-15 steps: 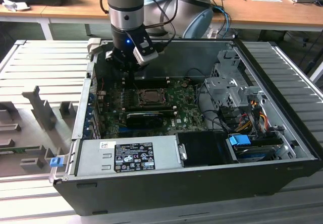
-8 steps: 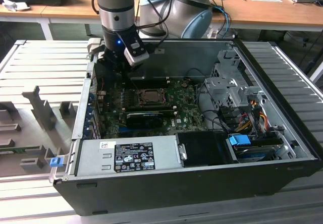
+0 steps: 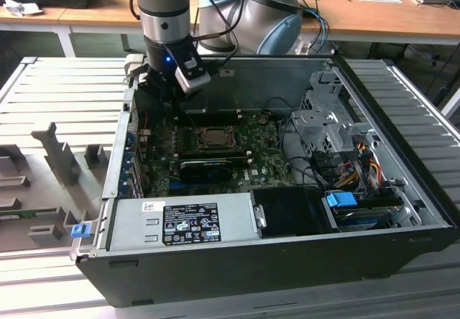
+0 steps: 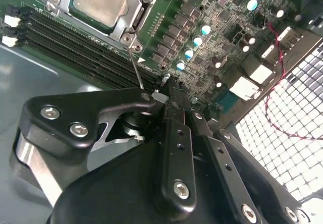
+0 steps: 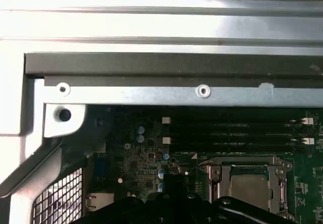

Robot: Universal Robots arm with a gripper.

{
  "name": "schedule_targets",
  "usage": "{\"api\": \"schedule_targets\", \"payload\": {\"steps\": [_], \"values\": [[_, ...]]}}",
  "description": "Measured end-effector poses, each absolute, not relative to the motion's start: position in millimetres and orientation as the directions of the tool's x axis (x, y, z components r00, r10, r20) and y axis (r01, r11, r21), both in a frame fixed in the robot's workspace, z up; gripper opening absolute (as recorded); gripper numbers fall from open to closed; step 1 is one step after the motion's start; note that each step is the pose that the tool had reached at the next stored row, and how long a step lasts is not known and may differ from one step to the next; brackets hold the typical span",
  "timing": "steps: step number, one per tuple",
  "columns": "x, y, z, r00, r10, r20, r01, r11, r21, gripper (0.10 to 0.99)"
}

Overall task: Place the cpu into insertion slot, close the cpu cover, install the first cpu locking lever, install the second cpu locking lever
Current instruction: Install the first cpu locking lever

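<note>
Exterior view: computer case (image 3: pixel 215 261) on slatted metal table (image 3: pixel 65 96).

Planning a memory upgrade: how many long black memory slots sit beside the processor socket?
About 8, side by side in two banks, one on each side of the socket. The claw may hide part of them in the second wrist view.
</note>
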State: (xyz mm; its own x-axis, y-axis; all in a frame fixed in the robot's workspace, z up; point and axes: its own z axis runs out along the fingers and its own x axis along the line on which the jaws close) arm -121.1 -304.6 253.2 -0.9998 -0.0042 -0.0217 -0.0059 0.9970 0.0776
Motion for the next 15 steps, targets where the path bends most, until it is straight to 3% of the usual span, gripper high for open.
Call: {"api": "schedule_targets", "payload": {"steps": [15], "values": [[-99, -297, 252, -1.0, -0.004, -0.022, -0.006, 0.997, 0.078, 0.106]]}}
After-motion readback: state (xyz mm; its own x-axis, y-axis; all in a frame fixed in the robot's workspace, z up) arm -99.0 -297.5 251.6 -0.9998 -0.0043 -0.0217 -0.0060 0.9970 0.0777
